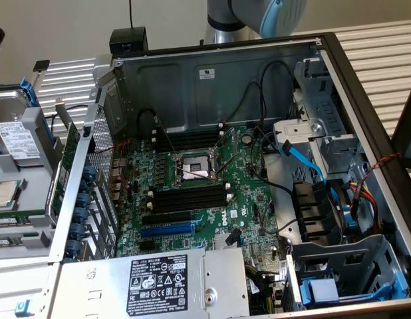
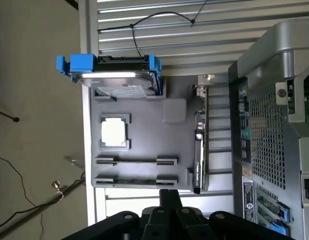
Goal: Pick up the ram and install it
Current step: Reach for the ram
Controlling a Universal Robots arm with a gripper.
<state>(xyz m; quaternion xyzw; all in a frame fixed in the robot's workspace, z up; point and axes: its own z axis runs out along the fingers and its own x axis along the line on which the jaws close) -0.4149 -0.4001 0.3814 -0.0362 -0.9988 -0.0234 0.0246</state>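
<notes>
The ram (image 2: pixel 134 181) stands on edge as a thin green stick in a holder of the grey tray (image 2: pixel 144 122). A second thin stick (image 2: pixel 134 161) sits in the holder beside it. My gripper (image 2: pixel 169 194) is high up, well away from the tray and the sticks, with its black fingers shut and nothing between them. In the exterior view the tray (image 1: pixel 39 143) lies left of the open computer case. The motherboard's black memory slots (image 1: pixel 189 196) with white end clips lie on both sides of the processor socket (image 1: pixel 192 169), and a part of my arm (image 1: pixel 259 16) shows behind the case.
On the tray lie a hard drive in a blue bracket (image 2: pixel 117 80), a processor chip (image 2: pixel 114 132) and a wider green card on edge (image 2: pixel 202 145). The case's perforated rear wall (image 2: pixel 269 130) rises beside the tray. Cables, a blue ribbon (image 1: pixel 308 163) and the power supply (image 1: pixel 159 282) crowd the case.
</notes>
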